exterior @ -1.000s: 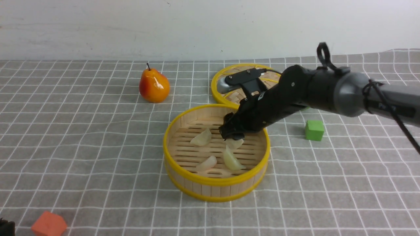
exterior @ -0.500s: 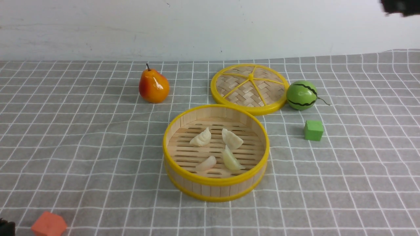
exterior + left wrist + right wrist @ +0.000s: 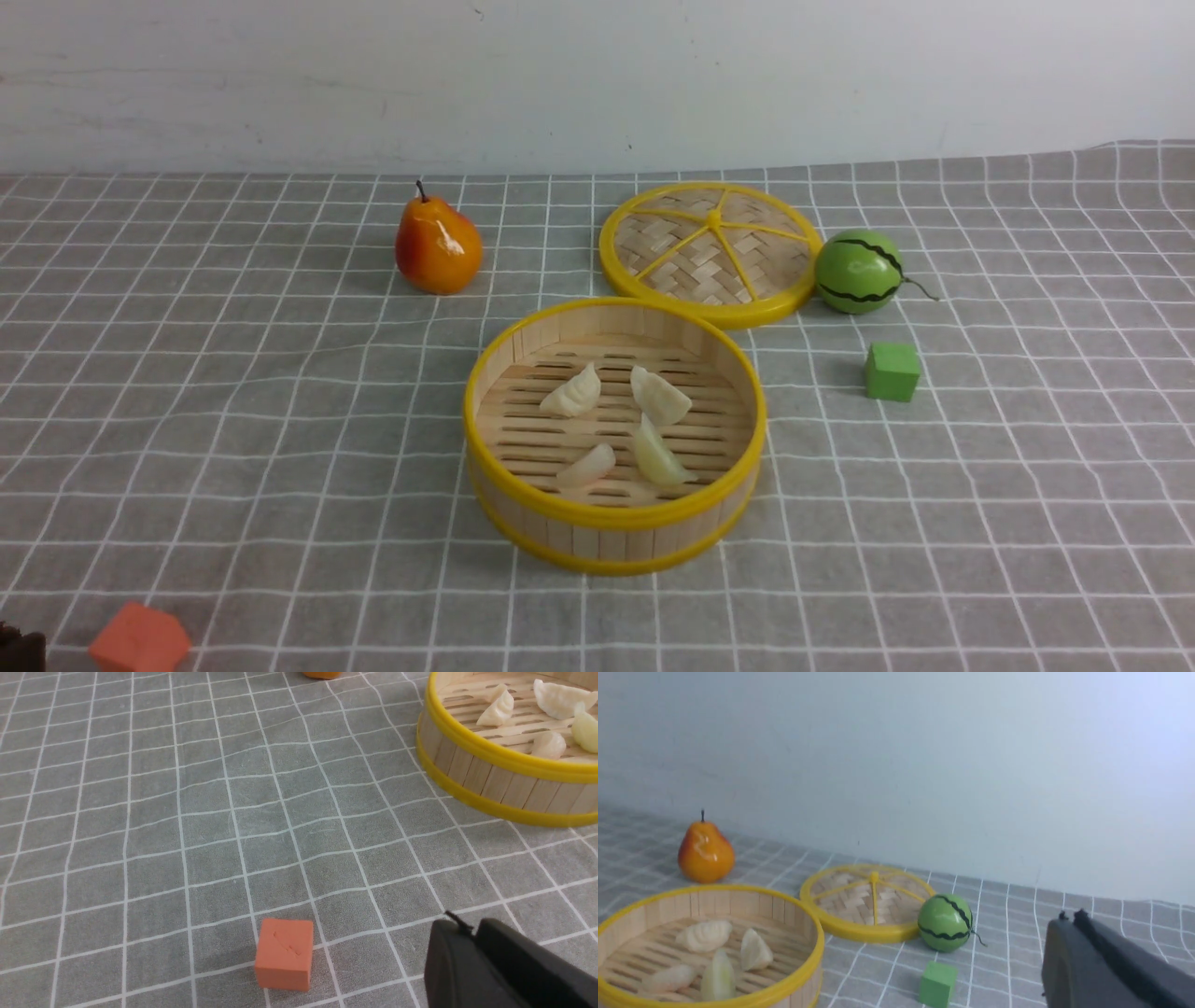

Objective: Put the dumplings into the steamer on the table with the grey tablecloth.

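All four dumplings (image 3: 571, 392) lie inside the steamer (image 3: 607, 541), on its wooden slat floor. The steamer sits in the middle of the desk (image 3: 233, 392), on the grey tablecloth (image 3: 934, 523). I see no dumpling out on the cloth, so I think the job is done and nothing more has to go in. The left end effector (image 3: 469, 933) has its two black fingers pressed together and holds nothing. It hangs well above the near left corner of the desk, near the orange block (image 3: 284, 954), and the steamer is well apart from it. The right end effector (image 3: 1069, 919) looks closed and empty too. It is off to the right, out of the front view. The green block (image 3: 937, 983) and the little melon (image 3: 945, 922) lie between it and the steamer, so the dumplings are well apart from it as well.
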### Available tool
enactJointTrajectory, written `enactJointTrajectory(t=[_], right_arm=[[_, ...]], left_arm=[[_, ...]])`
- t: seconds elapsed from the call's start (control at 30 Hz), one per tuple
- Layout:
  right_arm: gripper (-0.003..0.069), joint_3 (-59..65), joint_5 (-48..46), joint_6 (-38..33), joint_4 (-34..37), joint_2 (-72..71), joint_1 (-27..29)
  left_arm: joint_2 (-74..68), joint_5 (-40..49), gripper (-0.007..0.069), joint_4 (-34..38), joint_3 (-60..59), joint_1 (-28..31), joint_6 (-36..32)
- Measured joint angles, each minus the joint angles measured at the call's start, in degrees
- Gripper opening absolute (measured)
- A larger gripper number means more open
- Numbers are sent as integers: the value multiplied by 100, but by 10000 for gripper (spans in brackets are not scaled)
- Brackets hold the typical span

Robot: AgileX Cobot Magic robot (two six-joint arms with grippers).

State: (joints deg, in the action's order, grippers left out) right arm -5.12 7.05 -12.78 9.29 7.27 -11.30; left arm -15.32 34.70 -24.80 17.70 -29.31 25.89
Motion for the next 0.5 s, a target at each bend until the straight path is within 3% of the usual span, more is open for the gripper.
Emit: enactJointTrajectory(t=[0.1, 0.33, 0.5], right_arm=[[-18, 565, -199, -5, 239, -697, 0], [-16, 646, -808, -14, 424, -443, 213], [-16, 665, -1514, 213, 70, -747, 702]], left_arm=[[3, -11, 59, -1, -2, 0, 0], [3, 159, 64, -2, -8, 0, 0], [3, 171, 71, 3, -8, 0, 0]])
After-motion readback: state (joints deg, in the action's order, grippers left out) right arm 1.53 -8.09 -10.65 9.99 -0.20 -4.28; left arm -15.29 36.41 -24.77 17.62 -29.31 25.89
